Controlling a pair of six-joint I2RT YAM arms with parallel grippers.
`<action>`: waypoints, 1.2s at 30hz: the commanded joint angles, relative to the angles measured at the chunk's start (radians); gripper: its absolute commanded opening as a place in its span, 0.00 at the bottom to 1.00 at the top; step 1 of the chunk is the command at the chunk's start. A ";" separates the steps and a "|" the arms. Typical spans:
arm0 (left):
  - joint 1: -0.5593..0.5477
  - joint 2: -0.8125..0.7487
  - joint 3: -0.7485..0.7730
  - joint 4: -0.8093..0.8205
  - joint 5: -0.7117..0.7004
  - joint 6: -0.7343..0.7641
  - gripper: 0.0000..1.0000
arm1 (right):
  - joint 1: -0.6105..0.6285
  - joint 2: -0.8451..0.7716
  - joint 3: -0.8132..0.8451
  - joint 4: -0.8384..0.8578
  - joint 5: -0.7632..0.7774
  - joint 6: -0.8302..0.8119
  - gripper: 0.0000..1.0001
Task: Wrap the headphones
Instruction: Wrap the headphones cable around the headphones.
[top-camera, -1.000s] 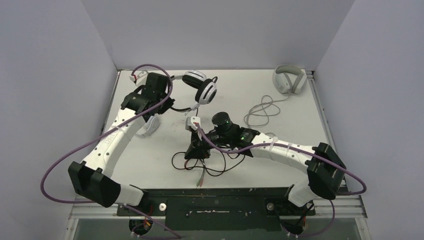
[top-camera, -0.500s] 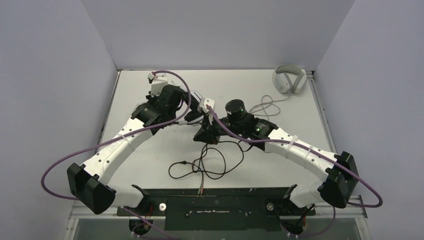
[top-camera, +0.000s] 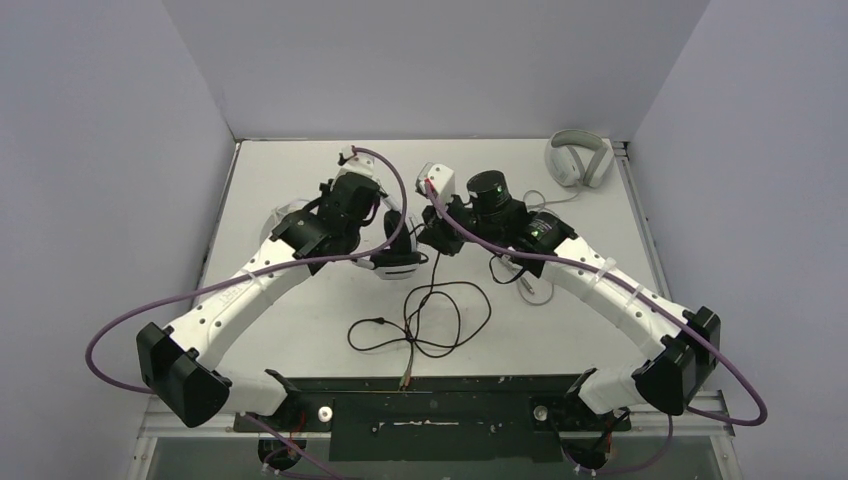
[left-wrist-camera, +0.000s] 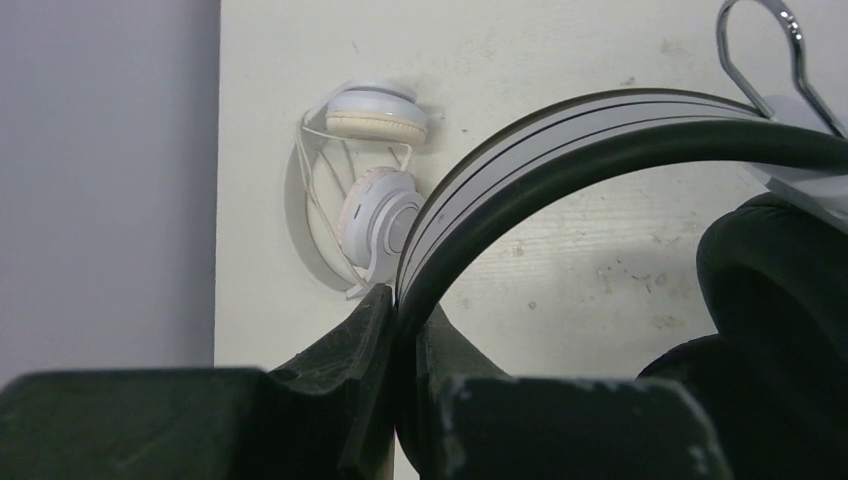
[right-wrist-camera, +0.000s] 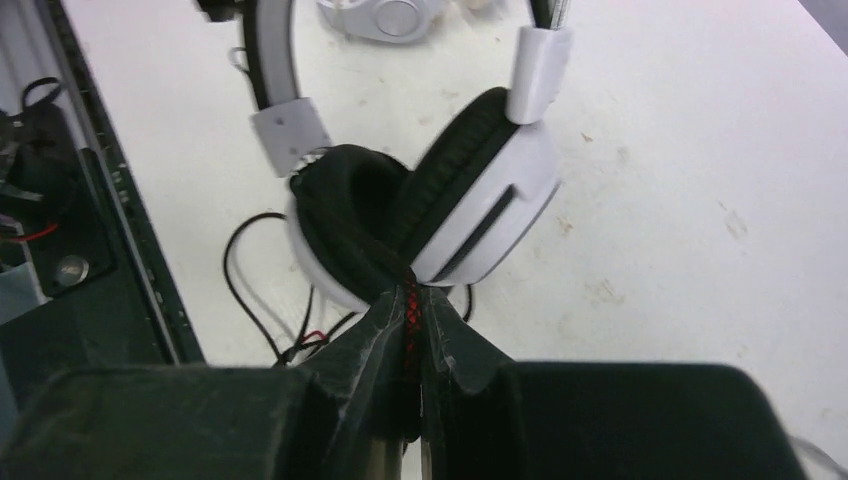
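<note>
The black-and-white headset (top-camera: 397, 262) hangs mid-table between both grippers, earcups down. My left gripper (top-camera: 388, 222) is shut on its headband (left-wrist-camera: 560, 130), fingertips (left-wrist-camera: 375, 310) pinching the band edge. My right gripper (top-camera: 432, 238) is shut on the headset's black-and-red braided cable (right-wrist-camera: 409, 300) just below the earcups (right-wrist-camera: 490, 200). The rest of the black cable (top-camera: 440, 315) lies in loose loops on the table towards the near edge. The small all-white pair (left-wrist-camera: 375, 200) lies by the table's left edge in the left wrist view, with its thin cable around it.
The light grey over-ear pair (top-camera: 578, 160) lies at the far right corner; its grey cable runs under my right arm. A black rail (top-camera: 430, 385) borders the near edge. Walls close in on the left, back and right.
My right gripper has moved away from the near edge towards the middle and back. The headset has come from the back left to the middle. The cable loops have shifted and stretched upward.
</note>
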 joint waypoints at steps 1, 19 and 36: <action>-0.026 0.011 0.117 -0.027 0.114 0.042 0.00 | -0.033 0.012 0.052 -0.007 0.148 -0.039 0.11; -0.051 0.040 0.293 -0.199 0.568 -0.032 0.00 | -0.197 -0.029 -0.135 0.197 0.223 0.047 0.23; -0.038 0.027 0.491 -0.265 0.638 -0.131 0.00 | -0.302 -0.054 -0.332 0.394 0.036 0.143 0.33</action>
